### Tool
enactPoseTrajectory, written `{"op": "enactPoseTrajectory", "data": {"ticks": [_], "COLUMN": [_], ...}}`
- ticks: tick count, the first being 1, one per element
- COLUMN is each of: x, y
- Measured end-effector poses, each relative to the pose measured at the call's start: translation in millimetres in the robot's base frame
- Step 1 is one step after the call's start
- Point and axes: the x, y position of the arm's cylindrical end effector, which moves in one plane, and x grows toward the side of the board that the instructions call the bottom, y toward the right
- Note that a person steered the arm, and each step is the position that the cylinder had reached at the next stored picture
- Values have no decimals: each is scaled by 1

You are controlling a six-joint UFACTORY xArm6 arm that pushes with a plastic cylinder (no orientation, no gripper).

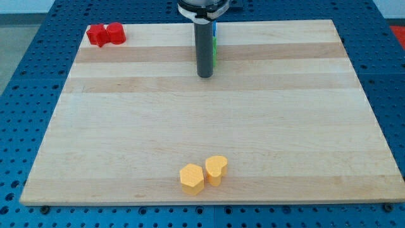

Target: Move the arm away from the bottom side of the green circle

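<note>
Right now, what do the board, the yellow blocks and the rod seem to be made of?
The board looks like pale wood with a matte finish: lengthwise planks and grain show. The two yellow blocks look like smooth plastic or painted wood, evenly coloured; I cannot tell which. The rod, ending in my tip, looks like dark matte plastic or metal.

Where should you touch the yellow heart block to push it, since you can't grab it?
I only push. My tip is far off, near the view's top. I would probably press the yellow heart block's right-hand side wall, coming from the view's right, which is open. The yellow hexagon block sits against its left, so both would likely slide together.
</note>
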Motion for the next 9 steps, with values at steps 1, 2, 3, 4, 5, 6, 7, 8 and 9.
{"op": "enactPoseTrajectory", "data": {"ticks": [1, 2, 3, 4, 5, 6, 7, 8, 9], "x": [-6, -11, -14, -14, -10, -10, -2, 52, 55], "y": [1, 0, -1, -1, -1, -4, -2, -31, -94]}}
